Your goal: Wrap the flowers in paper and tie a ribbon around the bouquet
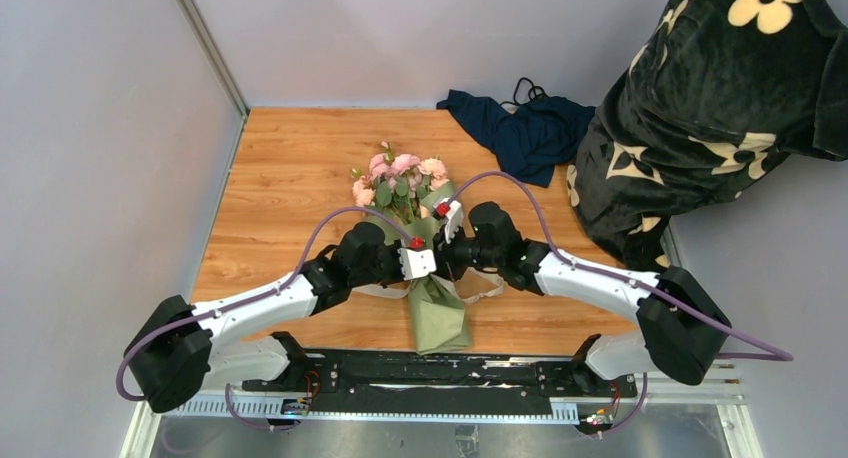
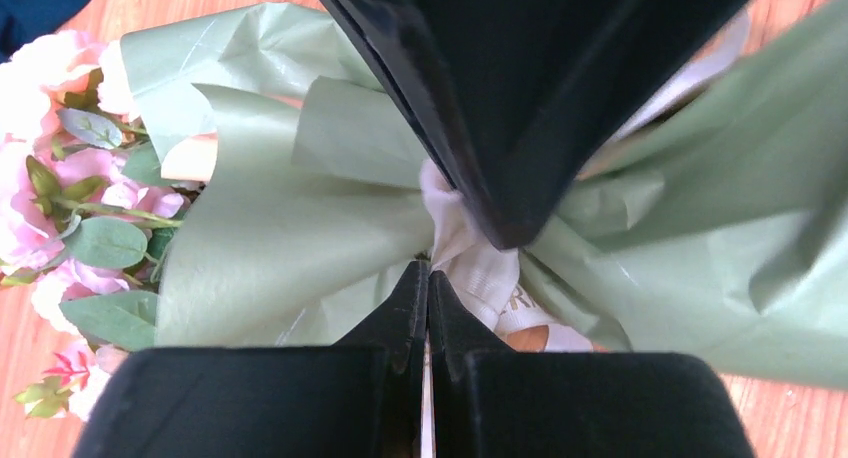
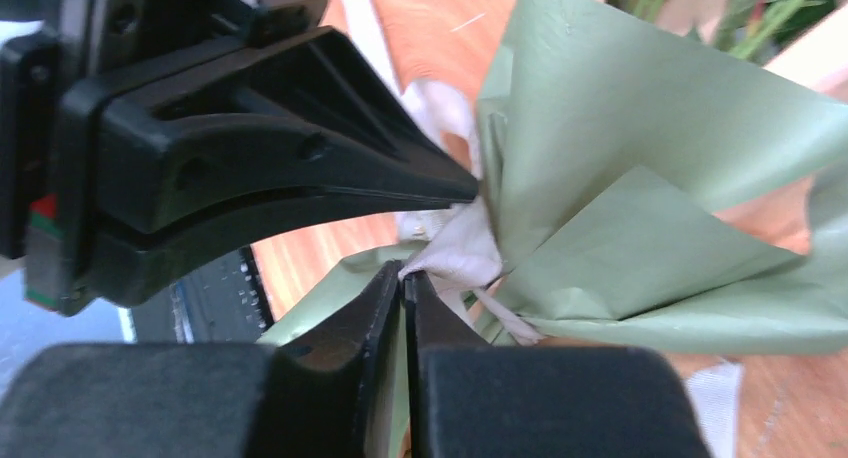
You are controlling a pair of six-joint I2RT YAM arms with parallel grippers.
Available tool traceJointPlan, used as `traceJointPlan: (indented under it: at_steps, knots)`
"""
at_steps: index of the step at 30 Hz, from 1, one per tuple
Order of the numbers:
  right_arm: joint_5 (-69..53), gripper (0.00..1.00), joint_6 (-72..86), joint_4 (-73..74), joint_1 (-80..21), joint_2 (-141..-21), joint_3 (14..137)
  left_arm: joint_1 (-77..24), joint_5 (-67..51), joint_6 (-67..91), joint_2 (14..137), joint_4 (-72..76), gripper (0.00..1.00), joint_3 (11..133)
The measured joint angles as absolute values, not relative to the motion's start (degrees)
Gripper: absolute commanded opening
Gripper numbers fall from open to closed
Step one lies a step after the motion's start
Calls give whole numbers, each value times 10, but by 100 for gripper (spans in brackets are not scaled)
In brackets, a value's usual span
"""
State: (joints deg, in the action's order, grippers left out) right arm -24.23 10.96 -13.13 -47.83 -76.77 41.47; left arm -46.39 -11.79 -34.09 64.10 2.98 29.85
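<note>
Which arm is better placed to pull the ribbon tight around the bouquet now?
Probably the right arm. The right gripper is shut on a fold of the ribbon at the waist of the bouquet. The left gripper is shut there too, but whether it holds ribbon I cannot tell.

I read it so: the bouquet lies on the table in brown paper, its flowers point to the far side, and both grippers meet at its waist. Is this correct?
Not quite: the paper is sage green, not brown, as the top view shows. The bouquet lies on the table in green paper, flowers pointing to the far side, left gripper and right gripper meeting at its waist.
</note>
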Motion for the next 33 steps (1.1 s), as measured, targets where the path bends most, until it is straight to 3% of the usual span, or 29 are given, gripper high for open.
traceJointPlan:
  at_steps: [4,11,14,18,20,26,33]
  knots:
    - [-295,46,90,-122,-477,-775,415,-464,-125,-336,651,44,0,297]
    - [-371,57,38,-35,-401,-749,445,-464,-147,-347,651,51,0,291]
    - [-397,53,13,-3,-360,-728,470,-466,-152,-364,654,51,0,291]
    - [-390,27,6,0,-330,-728,477,-470,-154,-375,658,51,0,291]
    - [-385,20,14,-14,-324,-752,477,-471,-155,-376,660,51,0,291]
    - [-423,18,19,-40,-347,-899,485,-471,-154,-378,660,51,0,291]
    - [-499,20,33,-119,-376,-931,482,-471,-156,-397,651,17,0,292]
